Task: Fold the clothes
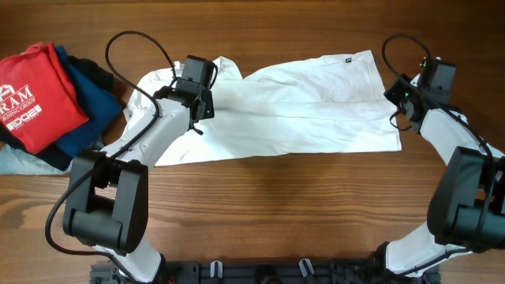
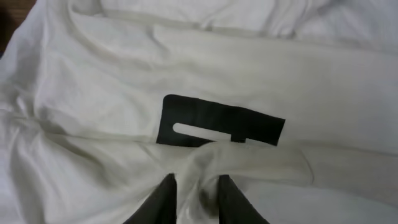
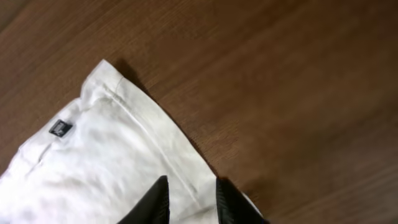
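The white T-shirt (image 1: 316, 102) lies stretched across the far half of the table, folded lengthwise. My left gripper (image 1: 203, 106) is at its left end. In the left wrist view the fingers (image 2: 198, 186) are slightly open above a puckered fold of the white cloth (image 2: 112, 93), just below a black print block (image 2: 217, 127). My right gripper (image 1: 397, 102) is at the shirt's right edge. In the right wrist view its fingers (image 3: 191, 190) are parted above the hemmed edge of the cloth (image 3: 93, 162), near a corner with a small black label (image 3: 60, 127).
A pile of other garments sits at the far left: a red shirt with white lettering (image 1: 35, 99) on top of blue (image 1: 87, 102) and black ones. Bare wooden table (image 1: 276, 205) runs along the front.
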`<state>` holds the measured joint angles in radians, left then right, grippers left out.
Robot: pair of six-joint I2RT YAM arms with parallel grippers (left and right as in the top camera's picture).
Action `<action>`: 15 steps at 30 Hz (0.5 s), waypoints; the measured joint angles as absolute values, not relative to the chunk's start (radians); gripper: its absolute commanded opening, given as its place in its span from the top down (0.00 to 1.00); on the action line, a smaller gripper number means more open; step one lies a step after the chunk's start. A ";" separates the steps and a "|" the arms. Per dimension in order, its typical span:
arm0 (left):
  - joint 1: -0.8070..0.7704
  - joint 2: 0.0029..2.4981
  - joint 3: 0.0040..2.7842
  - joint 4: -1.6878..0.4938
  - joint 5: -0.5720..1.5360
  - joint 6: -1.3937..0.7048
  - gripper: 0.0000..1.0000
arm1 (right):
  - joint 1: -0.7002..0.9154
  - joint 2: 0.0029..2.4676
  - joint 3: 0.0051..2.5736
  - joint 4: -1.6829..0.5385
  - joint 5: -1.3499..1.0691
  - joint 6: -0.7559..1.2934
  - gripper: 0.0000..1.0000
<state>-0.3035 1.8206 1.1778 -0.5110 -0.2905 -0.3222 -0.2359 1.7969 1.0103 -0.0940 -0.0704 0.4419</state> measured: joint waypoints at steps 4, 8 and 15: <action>-0.303 1.821 1.178 -0.537 -0.379 -0.342 0.50 | -0.238 1.797 1.013 -0.252 -0.056 0.423 0.39; -0.303 1.779 1.185 -0.751 -0.406 -0.364 0.43 | -0.278 1.798 1.020 -0.434 -0.043 0.416 0.35; -0.194 1.708 1.131 -0.793 -0.329 -0.456 0.60 | -0.286 1.799 1.012 -0.485 -0.078 0.327 0.41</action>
<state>-0.1936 1.7081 1.1309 -0.7933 -0.3290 -0.4564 -0.2863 1.7992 1.0122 -0.4847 -0.0784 0.3267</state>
